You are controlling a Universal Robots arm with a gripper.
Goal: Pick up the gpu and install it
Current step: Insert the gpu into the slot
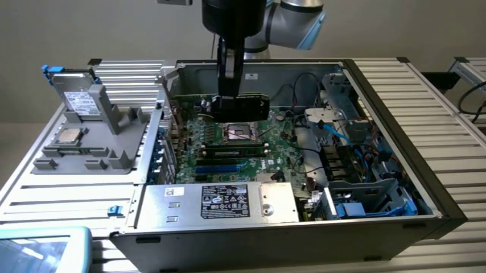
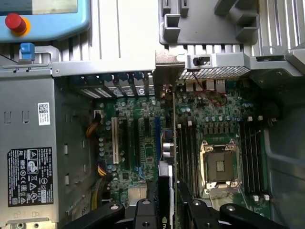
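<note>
Slatted metal table under everything, and on it sits the big open computer case, lid off, insides facing up. Coming in from above is the dark and grey arm, reaching straight down into the case. Along the near wall of the case lies the silver power supply with its black label, and behind it spreads the green motherboard, laced with black and blue cables on the exterior view's right. On the exterior view's left, outside the case, a grey parts holder carries a silver drive standing upright. Now the main event: the gpu hangs over the motherboard toward the far wall of the case, above the square CPU socket, black cooler face showing. The claw is pinching it from above, so the card hangs directly under the claw. From the wrist view the gpu is seen edge-on, a thin strip clamped between the black fingers, running between the long expansion slots and the memory slots beside the socket. Down in the near corner, a blue-edged pendant rests on the table.
</note>
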